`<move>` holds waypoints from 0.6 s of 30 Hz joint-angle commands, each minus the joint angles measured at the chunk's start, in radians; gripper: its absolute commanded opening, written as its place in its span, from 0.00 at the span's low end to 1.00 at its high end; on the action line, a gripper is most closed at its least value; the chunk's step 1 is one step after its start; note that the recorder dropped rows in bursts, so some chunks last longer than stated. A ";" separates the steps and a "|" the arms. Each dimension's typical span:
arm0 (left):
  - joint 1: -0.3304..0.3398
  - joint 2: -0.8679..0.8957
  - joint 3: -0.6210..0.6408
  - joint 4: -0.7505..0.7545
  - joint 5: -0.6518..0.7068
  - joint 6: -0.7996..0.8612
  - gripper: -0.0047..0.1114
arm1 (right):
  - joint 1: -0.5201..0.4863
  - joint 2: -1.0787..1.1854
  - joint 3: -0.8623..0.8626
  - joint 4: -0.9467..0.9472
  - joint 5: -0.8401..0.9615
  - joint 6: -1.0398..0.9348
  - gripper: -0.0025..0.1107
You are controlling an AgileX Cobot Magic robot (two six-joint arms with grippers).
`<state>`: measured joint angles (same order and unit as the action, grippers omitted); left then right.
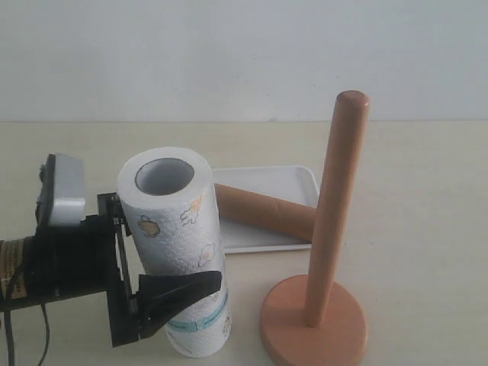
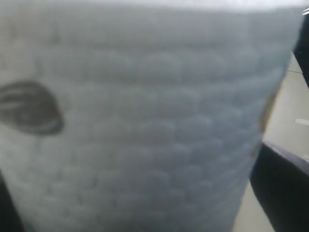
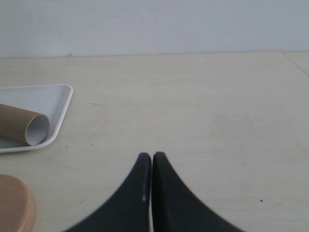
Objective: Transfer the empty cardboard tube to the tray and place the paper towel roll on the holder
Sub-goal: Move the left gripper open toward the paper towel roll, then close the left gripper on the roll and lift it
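Observation:
The white embossed paper towel roll (image 1: 171, 221) stands nearly upright at the front left, grey core upward, teal band near its lower end. My left gripper (image 1: 174, 263) is open around the roll; one black finger (image 1: 183, 290) crosses its front. The roll (image 2: 145, 121) fills the left wrist view, with a finger (image 2: 285, 188) at its edge. The brown cardboard tube (image 1: 263, 213) lies in the white tray (image 1: 267, 179). The wooden holder (image 1: 335, 206) stands bare at the front right. My right gripper (image 3: 152, 157) is shut and empty over the table, away from the tube (image 3: 19, 125).
The holder's round disc base (image 1: 313, 320) sits close to the roll's lower end and also shows in the right wrist view (image 3: 14, 205). The tray's corner (image 3: 60, 96) is near that base. A pale wall rises behind the beige tabletop (image 1: 427, 198).

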<state>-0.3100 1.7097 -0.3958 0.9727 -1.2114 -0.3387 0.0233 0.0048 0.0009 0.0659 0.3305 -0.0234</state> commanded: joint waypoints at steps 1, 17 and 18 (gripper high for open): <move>-0.017 0.048 -0.034 -0.023 -0.010 -0.007 0.99 | -0.003 -0.005 -0.001 0.002 -0.004 -0.001 0.02; -0.013 0.101 -0.070 -0.012 -0.010 -0.090 0.08 | -0.003 -0.005 -0.001 0.002 -0.004 -0.001 0.02; -0.013 0.101 -0.070 -0.009 -0.010 -0.090 0.08 | -0.003 -0.005 -0.001 0.002 -0.004 -0.001 0.02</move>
<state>-0.3193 1.8075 -0.4631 0.9528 -1.2166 -0.4134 0.0233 0.0048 0.0009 0.0659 0.3305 -0.0234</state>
